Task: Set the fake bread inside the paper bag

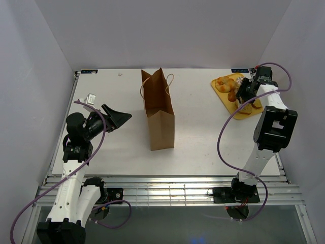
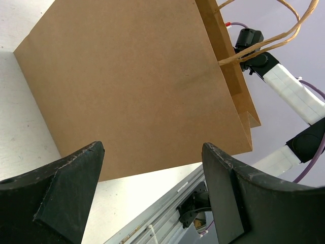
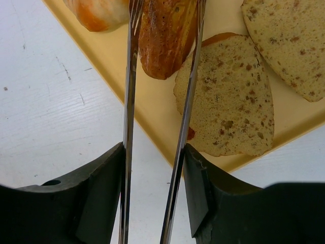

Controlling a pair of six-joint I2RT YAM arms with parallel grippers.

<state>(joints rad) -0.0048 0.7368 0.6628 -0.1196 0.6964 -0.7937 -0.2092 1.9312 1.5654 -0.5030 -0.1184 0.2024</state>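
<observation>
I see the paper bag (image 1: 161,119) in plain kraft brown at the middle of the white bench (image 1: 203,147). At the far right corner the tray (image 3: 157,109) is yellow. On it, one roll (image 3: 165,35) is golden-brown with darker streaks. A second roll (image 3: 99,12) is orange marbled with cream, and the slices (image 3: 228,96) are pale tan flecked with brown. The tongs (image 3: 129,101) are silver. My left gripper (image 2: 152,147) and right gripper (image 3: 153,152) are matte black, and the cables (image 1: 222,140) are purple.

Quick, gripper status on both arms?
Left gripper: open, empty, facing the paper bag.
Right gripper: closed on the metal tongs, their tips either side of a brown roll.
</observation>
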